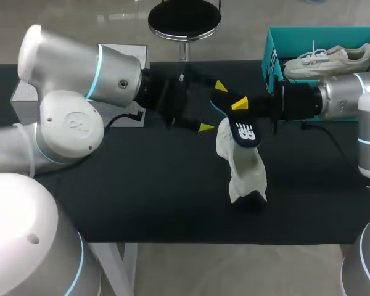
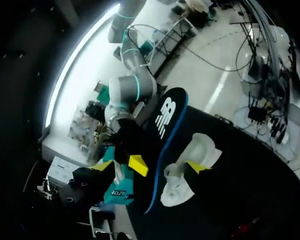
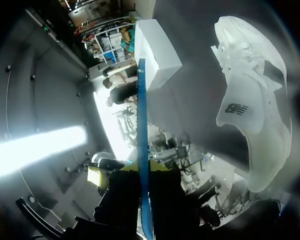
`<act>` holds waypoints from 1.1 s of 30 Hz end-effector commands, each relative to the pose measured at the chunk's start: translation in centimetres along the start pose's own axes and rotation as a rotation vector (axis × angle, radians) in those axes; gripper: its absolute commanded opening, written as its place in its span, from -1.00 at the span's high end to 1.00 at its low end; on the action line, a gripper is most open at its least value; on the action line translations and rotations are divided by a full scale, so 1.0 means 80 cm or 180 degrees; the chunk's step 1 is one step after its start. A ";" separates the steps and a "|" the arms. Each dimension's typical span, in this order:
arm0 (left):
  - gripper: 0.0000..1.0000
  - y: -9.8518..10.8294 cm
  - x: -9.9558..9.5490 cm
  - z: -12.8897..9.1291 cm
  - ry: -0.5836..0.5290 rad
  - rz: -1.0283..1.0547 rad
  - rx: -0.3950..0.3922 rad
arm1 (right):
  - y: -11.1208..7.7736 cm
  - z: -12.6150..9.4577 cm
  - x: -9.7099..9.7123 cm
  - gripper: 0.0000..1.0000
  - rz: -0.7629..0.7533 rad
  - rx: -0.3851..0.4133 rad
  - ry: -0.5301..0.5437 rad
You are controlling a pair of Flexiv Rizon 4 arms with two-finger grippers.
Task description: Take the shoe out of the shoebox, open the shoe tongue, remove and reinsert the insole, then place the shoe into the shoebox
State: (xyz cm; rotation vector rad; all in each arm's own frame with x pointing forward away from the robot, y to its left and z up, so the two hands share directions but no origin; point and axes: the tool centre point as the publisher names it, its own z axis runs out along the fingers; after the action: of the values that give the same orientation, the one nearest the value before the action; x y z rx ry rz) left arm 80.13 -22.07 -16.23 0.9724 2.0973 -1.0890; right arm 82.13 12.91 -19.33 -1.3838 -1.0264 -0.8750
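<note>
Head view: left gripper (image 1: 212, 107) is spread wide with nothing in it. Its yellow tips sit either side of the upper end of the insole (image 1: 246, 132); can't tell if either one touches it. Right gripper (image 1: 239, 106) comes in from the right and is clamped on the insole, one yellow tip on top of it. The insole is black with a blue rim, out of the shoe and held in the air, tilted, with its lower end over the shoe (image 1: 242, 168). The shoe is white and lies on the black table (image 1: 142, 203), mid-right. The teal shoebox (image 1: 272, 57) is at the far right corner, with the other shoe (image 1: 327, 58) inside it.

Left wrist view: the insole (image 2: 166, 131) is ahead of my left fingers, logo face toward the camera. The shoe (image 2: 182, 182) is just beside it on the table, with one yellow tip in front of it. My right arm (image 2: 132, 90) is behind the insole. Part of the shoebox (image 2: 117, 192) shows farther out.

Right wrist view: the insole (image 3: 141, 125) is edge-on, a thin blue line rising from between my right tips. Both pads pinch it from opposite sides. The shoe (image 3: 250, 110) is off to one side of the insole, not touching it, logo side visible. A white box (image 3: 157, 50) sits on the table past the insole's far end.
</note>
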 end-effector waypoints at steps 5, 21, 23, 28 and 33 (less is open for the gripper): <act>-1.00 0.005 -0.027 -0.094 0.1794 -0.1036 -0.0231 | 0.001 0.002 -0.001 1.00 0.0000 -0.0001 -0.0002; -1.00 0.045 -0.095 -0.114 0.3365 -0.0710 -0.0267 | 0.001 0.002 -0.001 1.00 0.0000 -0.0001 -0.0002; -1.00 0.040 -0.103 -0.103 0.3504 -0.0529 -0.0251 | 0.001 0.002 -0.001 1.00 0.0000 -0.0001 -0.0002; -1.00 0.032 -0.110 -0.068 0.3730 -0.0019 -0.0308 | 0.001 0.002 -0.001 1.00 0.0000 -0.0001 -0.0002; -1.00 0.028 -0.114 -0.054 0.3721 -0.0023 -0.0441 | 0.001 0.002 -0.001 1.00 0.0000 -0.0001 -0.0002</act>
State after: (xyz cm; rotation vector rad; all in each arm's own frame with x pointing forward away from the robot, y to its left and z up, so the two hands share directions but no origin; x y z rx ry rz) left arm 85.93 -19.55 -8.39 1.3209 2.5849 -0.7210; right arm 82.13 12.92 -19.32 -1.3837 -1.0264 -0.8751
